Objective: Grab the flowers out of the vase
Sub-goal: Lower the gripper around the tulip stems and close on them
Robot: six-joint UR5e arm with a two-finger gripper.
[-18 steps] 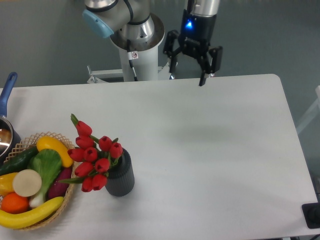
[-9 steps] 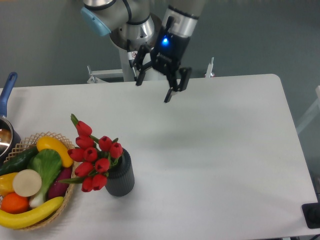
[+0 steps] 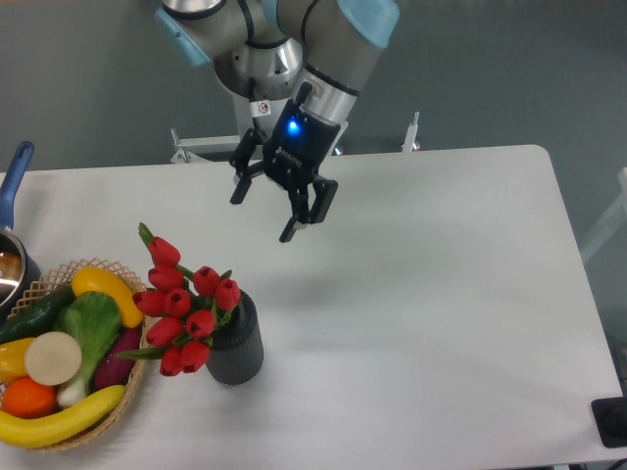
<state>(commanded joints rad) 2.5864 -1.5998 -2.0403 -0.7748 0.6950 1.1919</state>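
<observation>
The flowers (image 3: 183, 305), a bunch of red tulip buds with green stems and leaves, stand in the dark grey ribbed vase (image 3: 236, 343) at the front left of the white table, leaning left toward the basket. My gripper (image 3: 262, 217) is open and empty. It hangs above the table, up and to the right of the flowers, tilted with its fingers pointing down and left. There is a clear gap between the fingertips and the topmost buds.
A woven wicker basket (image 3: 125, 397) with banana, orange, cucumber, lemon and other produce sits left of the vase, touching the blooms. A pot with a blue handle (image 3: 14, 186) is at the left edge. The robot base (image 3: 265, 108) stands behind the table.
The gripper has swung from the table's far edge leftward and down toward the flowers, tilting as it came. Its fingers have stayed open. The flowers and vase have not moved.
</observation>
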